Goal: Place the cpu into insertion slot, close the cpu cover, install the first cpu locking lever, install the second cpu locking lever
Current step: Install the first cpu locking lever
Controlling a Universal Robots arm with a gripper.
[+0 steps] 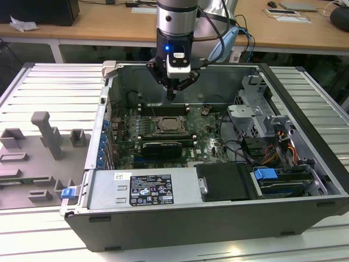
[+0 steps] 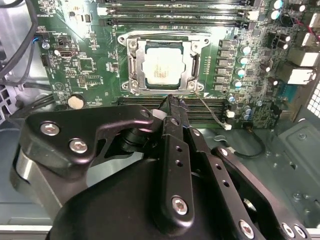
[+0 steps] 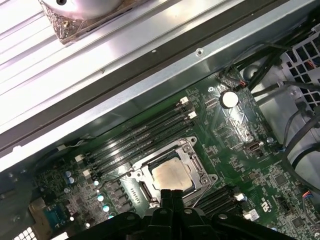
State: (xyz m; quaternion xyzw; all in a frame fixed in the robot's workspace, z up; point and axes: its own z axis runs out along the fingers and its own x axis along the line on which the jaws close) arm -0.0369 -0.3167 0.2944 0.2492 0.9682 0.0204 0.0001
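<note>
Hovering above insertion slot, gripper fingers pressed together, empty; cpu flat inside, cpu cover down.

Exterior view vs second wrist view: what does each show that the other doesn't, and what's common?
Exterior view: the whole dark grey metal computer case on a slatted metal table, grey plastic fixture blocks at its left, a wooden desk behind, and the arm poised above the board.

Second wrist view: the pale silver square cpu seated under the silver metal cpu cover, seen through its window.

Both: the green circuit board, the square insertion slot, the black tool.
</note>
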